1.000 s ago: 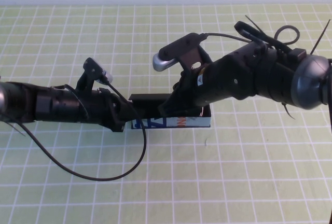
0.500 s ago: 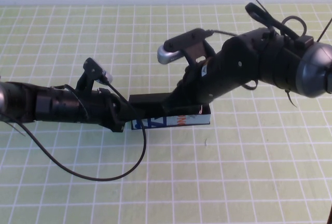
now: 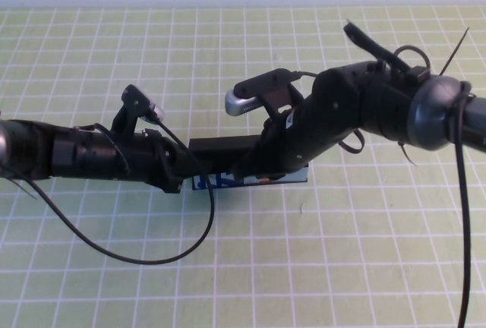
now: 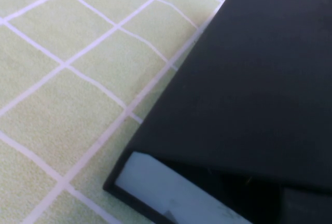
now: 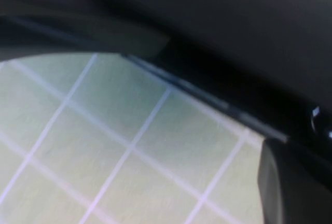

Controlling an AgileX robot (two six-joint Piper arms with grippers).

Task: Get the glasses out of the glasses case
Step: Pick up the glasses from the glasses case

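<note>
Both arms meet over the glasses case (image 3: 228, 148) at frame centre; right tool (image 3: 244, 167) closed; left tool (image 3: 182, 176) state unclear.

Blue and orange print on the white side panel of the case (image 3: 250, 181), centre of the high view, mostly hidden behind the arms; no letter or number legible. Pale panel (image 4: 171, 195) at the bottom of the left wrist view blank. Nothing readable elsewhere.
</note>
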